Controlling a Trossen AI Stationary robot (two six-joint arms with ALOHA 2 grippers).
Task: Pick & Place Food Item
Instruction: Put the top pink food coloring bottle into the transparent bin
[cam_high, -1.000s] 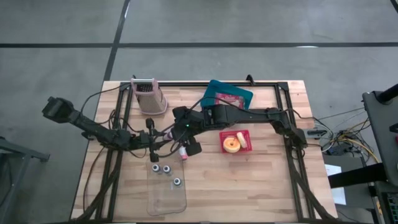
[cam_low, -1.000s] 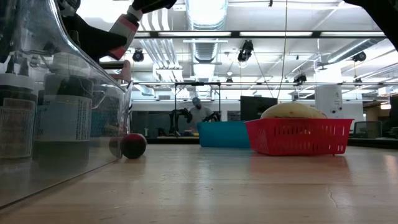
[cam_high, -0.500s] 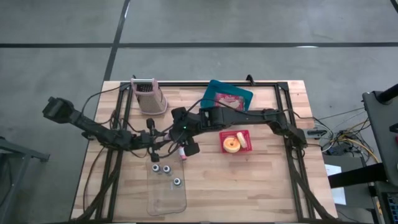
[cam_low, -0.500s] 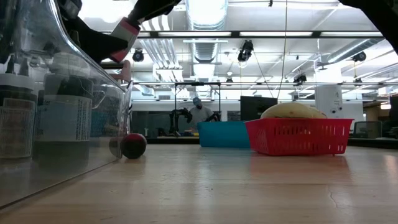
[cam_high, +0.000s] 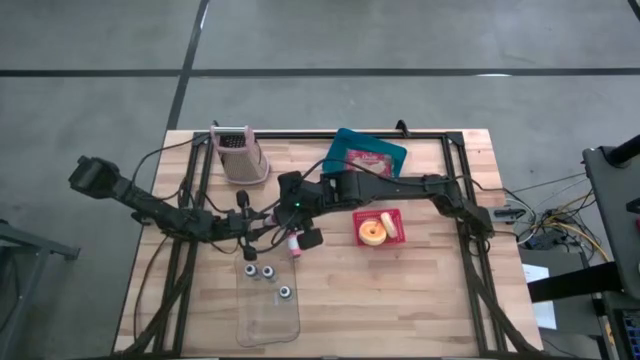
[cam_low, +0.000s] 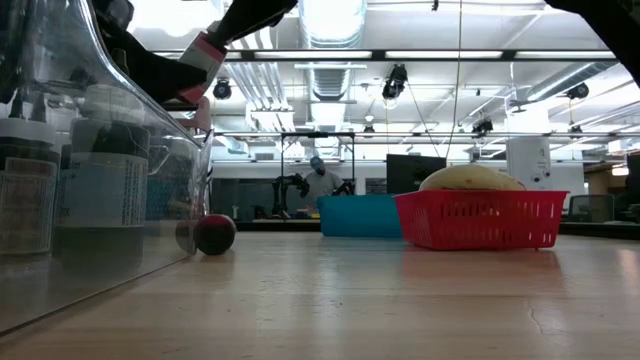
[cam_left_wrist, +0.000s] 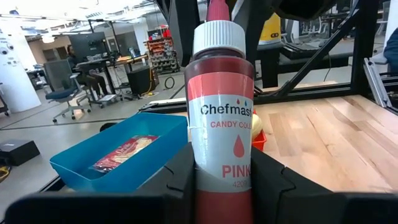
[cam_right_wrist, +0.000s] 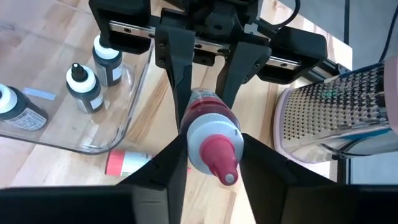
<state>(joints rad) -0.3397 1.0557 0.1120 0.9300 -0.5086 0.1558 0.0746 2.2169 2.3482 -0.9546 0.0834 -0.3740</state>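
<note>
Overhead looking down, table-level looking across, both wrists close on pink bottle (cam_left_wrist: 220, 118).

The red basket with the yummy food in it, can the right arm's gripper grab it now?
Probably not yet. The right gripper is busy closing around the cap of the pink bottle that the left gripper holds. The red basket sits uncovered close by, so afterwards it looks reachable.
</note>
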